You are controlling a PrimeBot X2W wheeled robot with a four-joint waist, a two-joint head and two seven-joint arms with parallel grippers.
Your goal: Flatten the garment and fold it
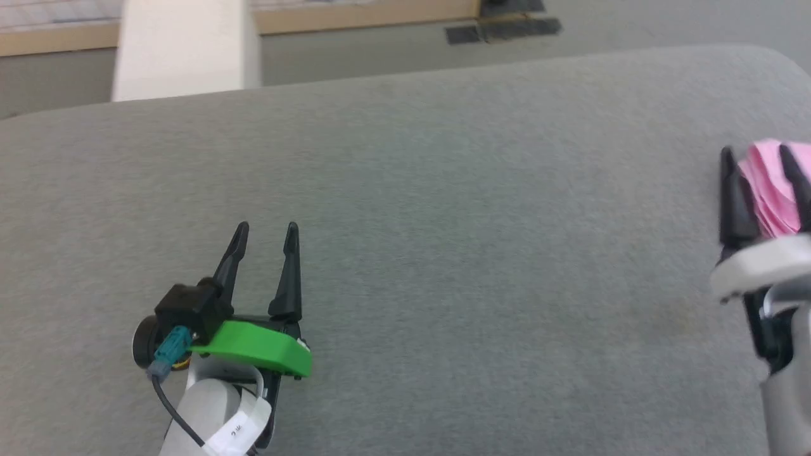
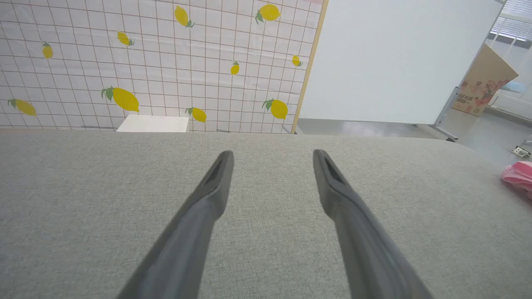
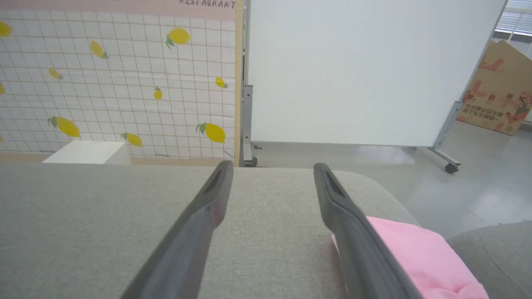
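Lying folded in a layered packet, the garment [image 3: 415, 253] sits beside the spread right pincer [image 3: 273, 165]; left pincer [image 1: 267, 225] spread.

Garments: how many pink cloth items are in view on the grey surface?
1. The garment lies folded at the right edge of the grey cushion, beside the open right claw; part of it runs out of frame, so more cloth may be hidden.

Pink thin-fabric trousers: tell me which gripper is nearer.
Right. The right gripper is at the edge of the pink thin-fabric trousers; the left gripper is far off to their left.
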